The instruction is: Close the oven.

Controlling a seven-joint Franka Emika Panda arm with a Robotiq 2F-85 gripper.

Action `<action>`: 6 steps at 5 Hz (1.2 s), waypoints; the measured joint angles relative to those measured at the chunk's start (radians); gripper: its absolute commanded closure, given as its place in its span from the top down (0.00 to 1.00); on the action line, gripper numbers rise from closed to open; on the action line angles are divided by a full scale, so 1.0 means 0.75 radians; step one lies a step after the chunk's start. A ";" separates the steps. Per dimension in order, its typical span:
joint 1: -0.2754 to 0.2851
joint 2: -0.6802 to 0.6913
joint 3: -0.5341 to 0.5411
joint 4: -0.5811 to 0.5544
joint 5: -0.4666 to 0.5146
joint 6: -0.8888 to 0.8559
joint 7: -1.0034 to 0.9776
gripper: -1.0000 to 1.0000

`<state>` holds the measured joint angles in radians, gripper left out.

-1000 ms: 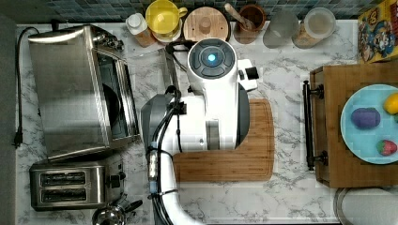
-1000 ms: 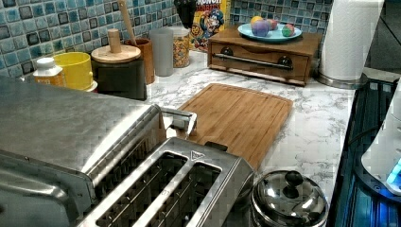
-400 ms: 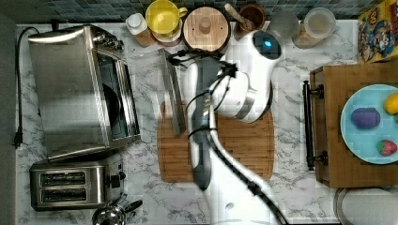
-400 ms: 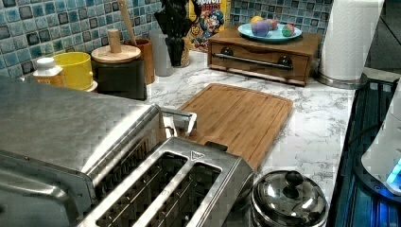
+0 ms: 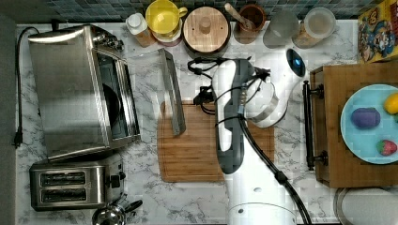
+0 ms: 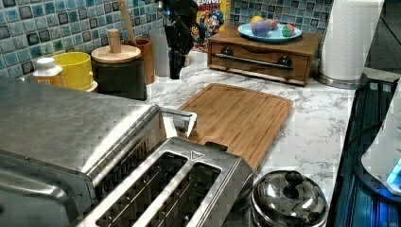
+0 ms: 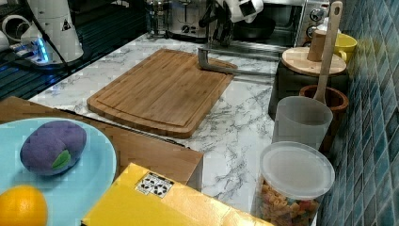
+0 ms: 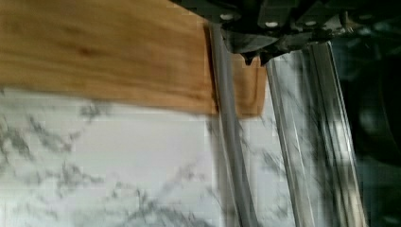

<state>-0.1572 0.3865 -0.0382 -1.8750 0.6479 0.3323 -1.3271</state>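
Observation:
The steel oven (image 5: 70,93) stands at the top view's left with its glass door dropped flat onto the marble and its dark interior exposed. The door's bar handle (image 5: 172,93) lies by the cutting board's corner, and it also shows in the left view (image 6: 182,118) and the right view (image 7: 235,70). My gripper (image 5: 202,96) hangs fingers-down just beyond the handle, above the counter and not touching it. In the left view the gripper (image 6: 175,71) looks narrow and shut, holding nothing. The wrist view has the handle (image 8: 229,142) running right under the fingertips (image 8: 247,57).
A wooden cutting board (image 5: 206,145) lies under my arm. A two-slot toaster (image 5: 70,185) and a pot lid (image 5: 110,215) sit beside the oven. A yellow mug (image 5: 163,18), a lidded canister (image 5: 205,28) and jars line the back wall. A wooden drawer box (image 5: 328,154) stands at the top view's right.
The arm has moved mostly downward and only a little sideways. In the left view the gripper has come down toward the counter by the door handle. The door stays open.

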 measured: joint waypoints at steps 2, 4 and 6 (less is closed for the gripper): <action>-0.013 -0.007 0.038 -0.064 0.070 0.284 -0.043 0.00; -0.009 0.049 0.109 -0.057 0.160 0.413 -0.137 0.00; 0.009 0.198 0.136 -0.056 0.154 0.416 -0.142 0.00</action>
<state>-0.1508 0.5347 0.0639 -1.9170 0.7632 0.6440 -1.4336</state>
